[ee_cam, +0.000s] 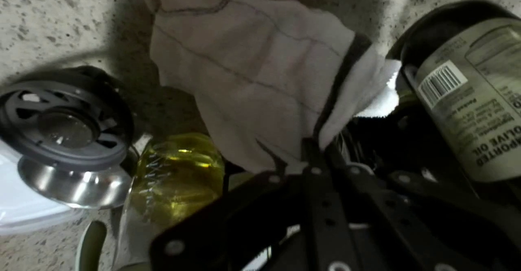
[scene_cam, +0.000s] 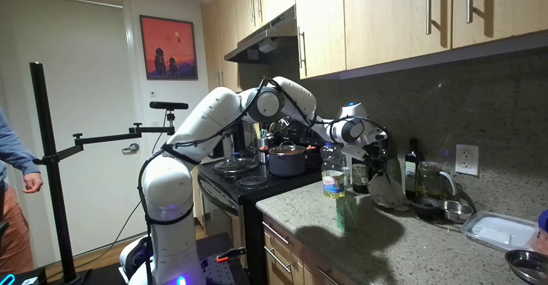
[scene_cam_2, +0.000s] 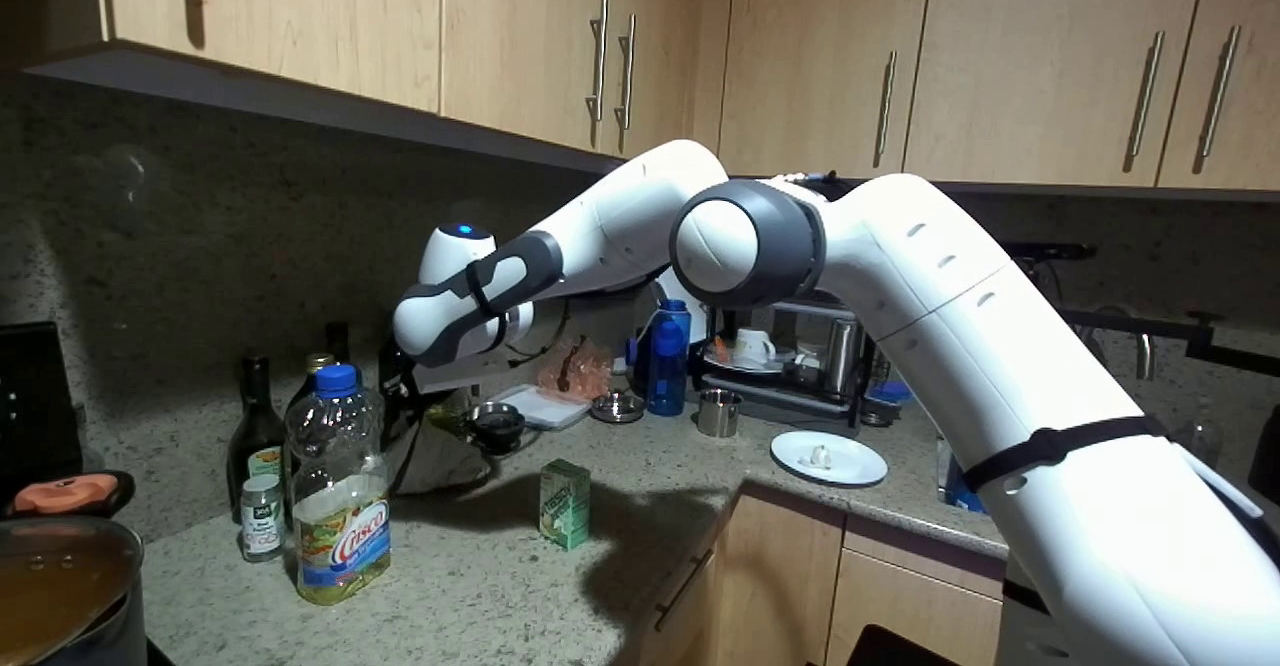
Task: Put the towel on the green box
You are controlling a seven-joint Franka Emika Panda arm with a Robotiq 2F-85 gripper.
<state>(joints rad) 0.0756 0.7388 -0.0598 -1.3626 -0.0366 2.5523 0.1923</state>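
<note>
The towel is pale with thin dark stripes. In the wrist view my gripper is shut on a fold of it, and the rest spreads out beyond the fingertips. The towel also shows in both exterior views, hanging below the gripper, its lower part at the counter near the back wall. The green box stands upright on the counter, nearer the front edge than the towel and apart from it. It also shows in an exterior view and is not visible in the wrist view.
A Crisco oil bottle stands close to the towel and box. Dark bottles, a glass jug, metal bowls and a plastic container line the back wall. A pot sits on the stove. Cabinets overhang the counter.
</note>
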